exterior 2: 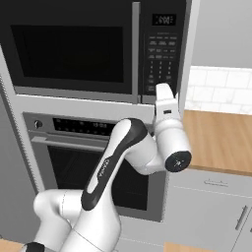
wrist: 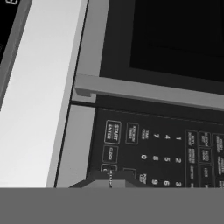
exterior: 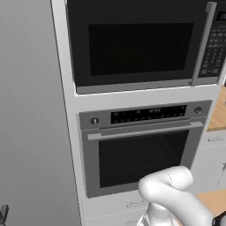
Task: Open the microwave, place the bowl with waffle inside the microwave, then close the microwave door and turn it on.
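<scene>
Black built-in microwave (exterior 2: pixel 93 49) has its wide dark-window door (exterior: pixel 132 46) closed, so the bowl is presumably inside; you've got the gripper (exterior 2: pixel 164 88) pinched tight, empty, at the side keypad (wrist: pixel 153 153) – only starting remains

arm (exterior 2: pixel 118 162): rises from lower left of right base view, elbow bent, forearm reaching up and forward | wrist (exterior 2: pixel 172 142): angled upward, hand pointing away from base | gripper (exterior 2: pixel 163 88): raised at forearm's end, fingers (wrist: pixel 98 178) closed together, nothing seen between them | left base view: white elbow (exterior: pixel 170 187) at lower right
</scene>
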### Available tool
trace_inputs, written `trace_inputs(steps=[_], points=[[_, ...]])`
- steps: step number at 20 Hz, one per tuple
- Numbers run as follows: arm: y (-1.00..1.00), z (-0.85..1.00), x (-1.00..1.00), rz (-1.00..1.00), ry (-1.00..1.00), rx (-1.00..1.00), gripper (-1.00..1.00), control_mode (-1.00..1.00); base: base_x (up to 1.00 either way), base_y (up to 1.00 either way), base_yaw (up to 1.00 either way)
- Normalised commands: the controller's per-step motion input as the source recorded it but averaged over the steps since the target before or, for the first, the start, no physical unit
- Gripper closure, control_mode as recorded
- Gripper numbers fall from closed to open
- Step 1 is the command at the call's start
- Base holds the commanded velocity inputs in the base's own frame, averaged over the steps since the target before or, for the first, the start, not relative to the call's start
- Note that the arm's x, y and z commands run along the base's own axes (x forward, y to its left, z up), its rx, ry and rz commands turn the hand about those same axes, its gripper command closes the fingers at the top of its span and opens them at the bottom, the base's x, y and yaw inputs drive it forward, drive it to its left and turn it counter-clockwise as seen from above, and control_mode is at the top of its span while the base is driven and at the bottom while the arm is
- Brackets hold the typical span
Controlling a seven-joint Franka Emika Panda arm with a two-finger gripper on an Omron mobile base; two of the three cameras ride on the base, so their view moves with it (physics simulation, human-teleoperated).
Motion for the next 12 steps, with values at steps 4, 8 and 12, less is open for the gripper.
trace_inputs(steps=[4, 8, 12], points=[[0.00, 0.08, 0.15, -0.03, -0.03, -0.02, 1.00, -1.00, 0.00, 0.00, 0.00], [0.00, 0.06, 0.00, -0.03, -0.07, -0.03, 1.00, -1.00, 0.00, 0.00, 0.00], [0.00, 0.03, 0.00, -0.02, -0.08, -0.04, 1.00, -1.00, 0.00, 0.00, 0.00]])
